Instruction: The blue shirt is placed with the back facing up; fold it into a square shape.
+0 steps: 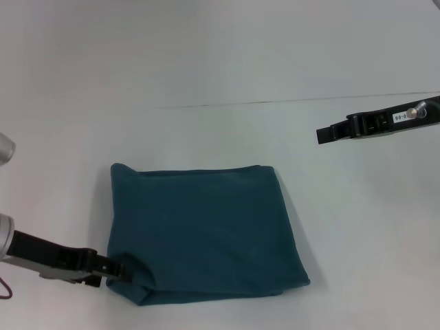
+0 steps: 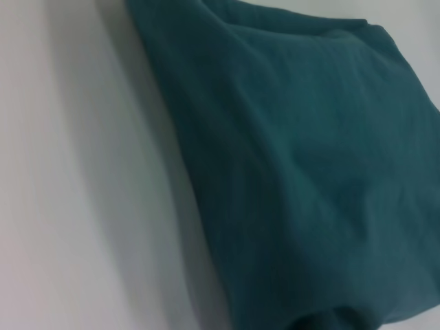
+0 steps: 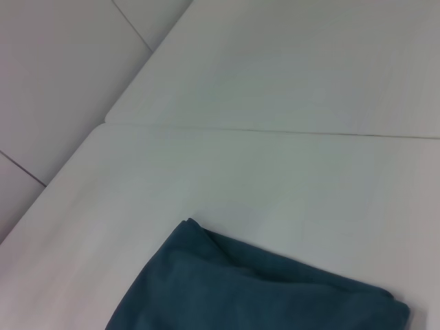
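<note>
The blue shirt [image 1: 203, 230] lies folded into a rough square in the middle of the white table, plain side up. Its teal cloth fills most of the left wrist view [image 2: 309, 172], and its far corner shows in the right wrist view [image 3: 261, 289]. My left gripper [image 1: 110, 267] is low at the shirt's near-left corner, its tip touching the bunched cloth there. My right gripper [image 1: 324, 133] hangs above the table at the far right, well away from the shirt and holding nothing.
The white table [image 1: 206, 82] has a thin seam [image 1: 289, 101] running across it behind the shirt. A red cable [image 1: 5, 287] loops at the near-left edge beside my left arm.
</note>
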